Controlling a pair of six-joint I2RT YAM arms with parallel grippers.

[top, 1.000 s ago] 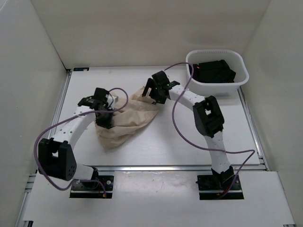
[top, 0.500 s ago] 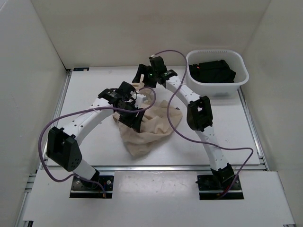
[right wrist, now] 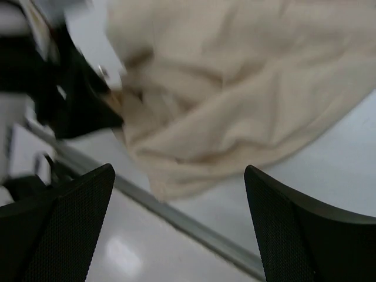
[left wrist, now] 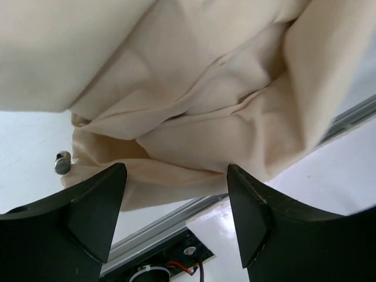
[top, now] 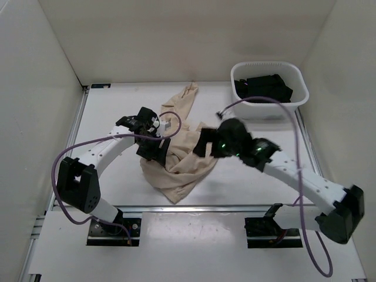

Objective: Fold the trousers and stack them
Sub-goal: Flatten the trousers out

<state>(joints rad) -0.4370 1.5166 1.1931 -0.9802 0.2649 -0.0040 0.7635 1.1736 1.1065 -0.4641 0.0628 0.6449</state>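
Note:
The light beige trousers point(top: 189, 160) lie crumpled in the middle of the table, one leg reaching toward the back wall. My left gripper point(top: 155, 151) hangs over their left edge. Its fingers stand open in the left wrist view, with the trousers point(left wrist: 205, 106) just beyond the tips and nothing between the left gripper point(left wrist: 176, 217) fingers. My right gripper point(top: 204, 145) hovers above the cloth's right side. It is wide open in the right wrist view, the trousers point(right wrist: 235, 88) lying blurred below the right gripper point(right wrist: 179, 226).
A white basket point(top: 271, 109) holding dark clothes point(top: 264, 87) stands at the back right. A metal rail point(top: 205, 207) runs along the table's near edge, close to the cloth's front tip. White walls enclose three sides. Purple cables loop over both arms.
My left gripper has opened and released the cloth. The right gripper swung from the back of the table to the middle. The trousers have shifted right, one leg now stretched backward.

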